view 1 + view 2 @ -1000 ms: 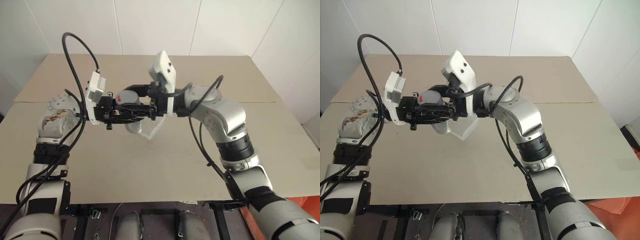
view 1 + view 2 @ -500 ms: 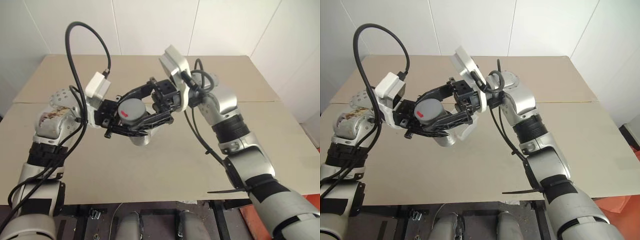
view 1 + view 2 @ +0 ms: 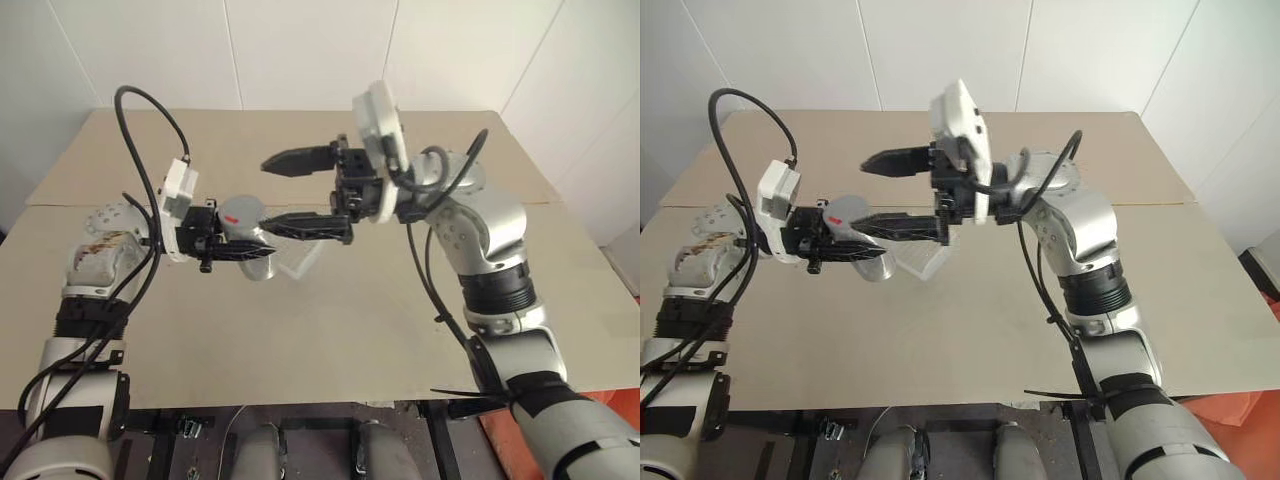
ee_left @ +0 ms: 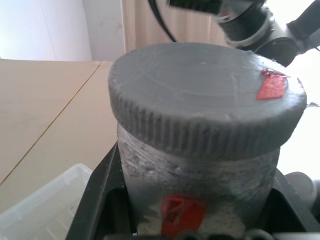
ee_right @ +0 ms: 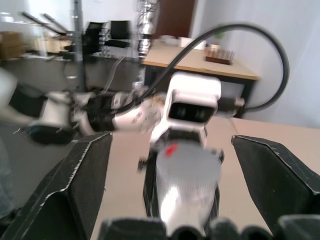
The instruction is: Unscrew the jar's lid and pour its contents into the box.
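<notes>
No words or numbers can be read; just plain red marks on the lid (image 4: 207, 97) and the jar (image 4: 200, 195).

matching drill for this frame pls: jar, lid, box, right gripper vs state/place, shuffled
Things:
1. jar
2. lid
3. box
4. right gripper

States or places:
A. on the table, under the two grippers
B. open, holding nothing
C. clamped in the left gripper
D. screwed on the jar

Pairs: 1-C, 2-D, 3-A, 4-B
</notes>
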### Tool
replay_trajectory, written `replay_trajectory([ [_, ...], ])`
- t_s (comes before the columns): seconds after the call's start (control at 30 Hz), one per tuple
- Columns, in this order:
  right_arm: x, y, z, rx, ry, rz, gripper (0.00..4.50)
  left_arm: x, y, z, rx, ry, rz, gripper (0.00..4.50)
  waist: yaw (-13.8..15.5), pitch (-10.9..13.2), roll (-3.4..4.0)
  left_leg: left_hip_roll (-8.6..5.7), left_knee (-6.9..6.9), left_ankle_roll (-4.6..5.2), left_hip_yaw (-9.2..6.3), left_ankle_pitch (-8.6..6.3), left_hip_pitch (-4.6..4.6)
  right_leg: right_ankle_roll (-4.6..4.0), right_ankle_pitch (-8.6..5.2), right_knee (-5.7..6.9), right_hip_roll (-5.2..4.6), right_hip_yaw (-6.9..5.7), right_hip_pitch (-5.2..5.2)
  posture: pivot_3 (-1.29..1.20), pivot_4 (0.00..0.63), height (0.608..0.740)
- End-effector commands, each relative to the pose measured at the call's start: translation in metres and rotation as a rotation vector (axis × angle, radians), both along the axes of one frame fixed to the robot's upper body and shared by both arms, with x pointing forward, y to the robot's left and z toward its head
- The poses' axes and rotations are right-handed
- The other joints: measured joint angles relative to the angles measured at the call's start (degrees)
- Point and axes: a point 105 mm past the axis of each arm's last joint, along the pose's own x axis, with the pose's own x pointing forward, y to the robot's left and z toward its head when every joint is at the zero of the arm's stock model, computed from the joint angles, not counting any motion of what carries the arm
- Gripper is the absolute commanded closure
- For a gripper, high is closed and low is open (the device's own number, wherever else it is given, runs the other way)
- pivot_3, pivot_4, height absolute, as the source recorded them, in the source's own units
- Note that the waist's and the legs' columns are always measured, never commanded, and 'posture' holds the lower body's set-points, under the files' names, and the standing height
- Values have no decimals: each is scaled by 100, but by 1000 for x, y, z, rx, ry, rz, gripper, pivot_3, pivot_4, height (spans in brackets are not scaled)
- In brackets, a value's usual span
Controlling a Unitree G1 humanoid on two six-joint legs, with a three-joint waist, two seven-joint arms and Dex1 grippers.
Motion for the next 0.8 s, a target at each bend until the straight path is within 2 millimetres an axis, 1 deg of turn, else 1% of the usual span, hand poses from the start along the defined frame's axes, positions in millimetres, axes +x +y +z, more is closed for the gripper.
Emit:
replay_trajectory([
  [0.03, -3, 20, 3, -3, -18, -78, 58, 1, -4, 16, -4, -72, -14, 2555, 10, 0, 0, 0, 0, 0, 0, 0, 0, 0, 0, 0, 0, -1, 1, 0, 150, 740],
  [0.17, 3, 34, -3, -27, -1, -142, 58, 2, -7, 18, -5, -81, -20, 2555, 24, 0, 0, -2, 1, 1, -1, 0, -4, 0, 0, 2, -1, -1, 1, 0, 150, 740],
  [0.27, 14, 43, -7, -41, 15, -199, 58, 2, -8, 20, -5, -86, -24, 2555, 23, 0, 0, -2, 0, 3, -2, -2, -6, 0, 0, 2, -2, -2, 3, 0, 150, 740],
  [0.37, 21, 45, -7, -34, 21, -236, 58, 1, -8, 21, -3, -91, -25, 2555, 21, 0, 0, -2, -1, 3, -2, -2, -6, 0, 0, 3, 0, -2, 3, 0, 150, 740],
  [0.47, 26, 36, -2, -5, 46, -244, 58, -1, -4, 21, 4, -95, -19, 2555, 19, 0, 0, -2, -1, 4, -3, -2, -7, 0, 0, 3, -1, -3, 3, 0, 150, 740],
  [0.57, 34, 24, -4, -5, 51, -269, 58, -3, 0, 21, 9, -95, -13, 2555, 18, 0, 0, -2, -1, 4, -4, -2, -8, 0, 0, 3, -1, -3, 3, 0, 150, 740],
  [0.63, 41, 13, -7, -12, 51, -300, 58, -5, 4, 22, 17, -96, -8, 2555, 17, 0, 0, -2, -1, 4, -4, -2, -7, 0, 0, 2, -1, -3, 3, 0, 150, 740],
  [0.8, 51, -15, -8, -13, 51, -358, 58, -11, 16, 23, 37, -92, 5, 2555, 10, 0, 0, -1, -2, 4, -5, -3, -7, 0, 0, 1, -1, -3, 2, 0, 150, 740],
])
